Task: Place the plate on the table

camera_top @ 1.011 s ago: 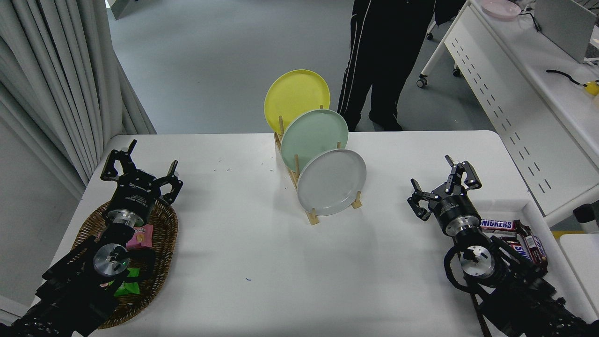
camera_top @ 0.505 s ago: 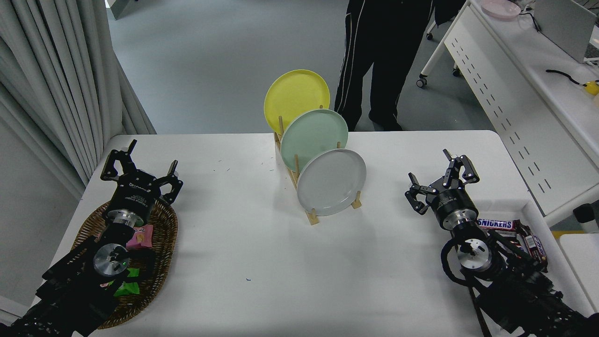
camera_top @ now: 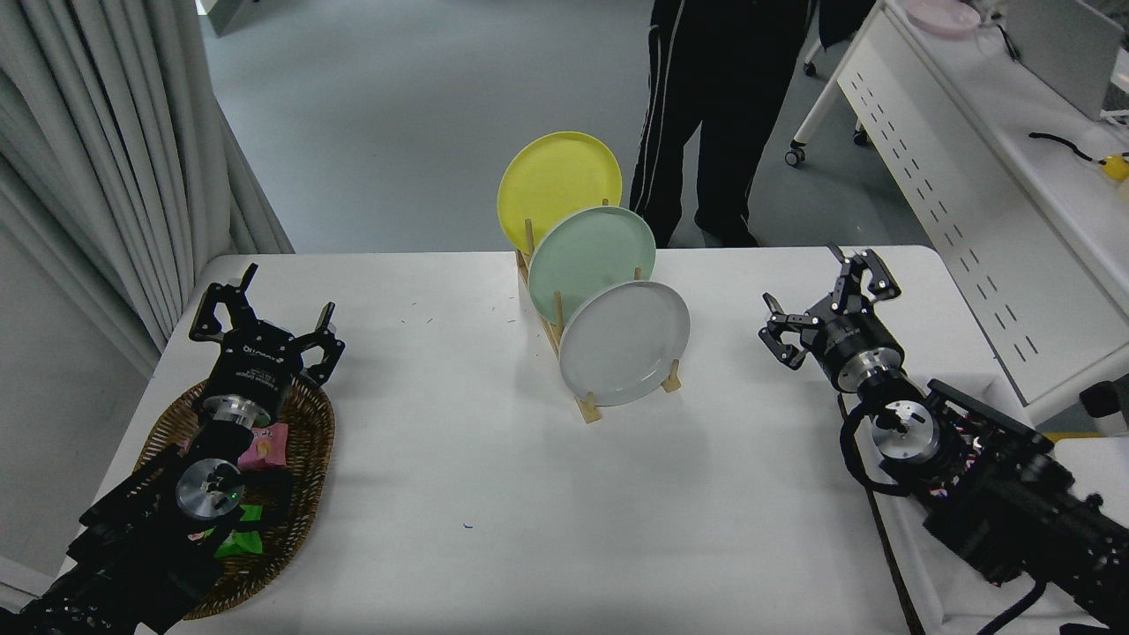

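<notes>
over table (camera_top: 459,459), right gripper (camera_top: 829,304) spread, empty

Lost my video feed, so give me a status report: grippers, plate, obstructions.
Right gripper open, empty, right of the rack. Left gripper open, parked lower left. Grey plate upright in front slot, untouched. Nothing between gripper and plate.

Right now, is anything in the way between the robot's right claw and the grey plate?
No. Only bare table lies between the right gripper and the grey plate. The plate stands at the front of the wooden rack, with the mint green plate behind it.
</notes>
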### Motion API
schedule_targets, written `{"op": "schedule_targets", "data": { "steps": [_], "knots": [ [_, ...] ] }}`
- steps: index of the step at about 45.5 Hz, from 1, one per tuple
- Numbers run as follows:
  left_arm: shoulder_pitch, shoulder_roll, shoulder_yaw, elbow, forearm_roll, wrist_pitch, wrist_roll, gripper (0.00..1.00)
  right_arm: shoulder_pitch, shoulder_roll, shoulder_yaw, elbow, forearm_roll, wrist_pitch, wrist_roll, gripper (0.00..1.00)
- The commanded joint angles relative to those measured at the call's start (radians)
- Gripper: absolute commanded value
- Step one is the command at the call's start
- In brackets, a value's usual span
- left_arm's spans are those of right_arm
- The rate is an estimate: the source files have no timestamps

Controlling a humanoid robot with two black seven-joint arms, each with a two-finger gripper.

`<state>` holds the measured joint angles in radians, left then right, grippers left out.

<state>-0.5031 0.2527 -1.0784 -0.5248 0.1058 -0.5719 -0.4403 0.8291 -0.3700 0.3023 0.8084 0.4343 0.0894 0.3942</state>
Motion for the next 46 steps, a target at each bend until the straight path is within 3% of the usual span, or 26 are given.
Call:
{"op": "schedule_targets", "data": {
  "steps": [1,20,32,46],
  "knots": [
    [0.0,0.0,-0.002,0.0,0.0,0.0,0.0,1.0,0.123,-0.081,-0.164,0.083,0.055,-0.017,0.0,1.0],
    [0.0,0.0,0.0,0.0,0.0,0.0,0.0,1.0,0.243,-0.115,-0.382,0.143,0.015,-0.023,-0.009,1.0],
    [0.0,0.0,0.0,0.0,0.0,0.0,0.0,1.0,0.286,-0.102,-0.4,0.21,0.018,-0.023,-0.25,1.0],
    [0.0,0.0,0.0,0.0,0.0,0.0,0.0,1.0,0.295,-0.026,-0.376,0.195,0.012,-0.026,-0.281,1.0]
  ]
}}
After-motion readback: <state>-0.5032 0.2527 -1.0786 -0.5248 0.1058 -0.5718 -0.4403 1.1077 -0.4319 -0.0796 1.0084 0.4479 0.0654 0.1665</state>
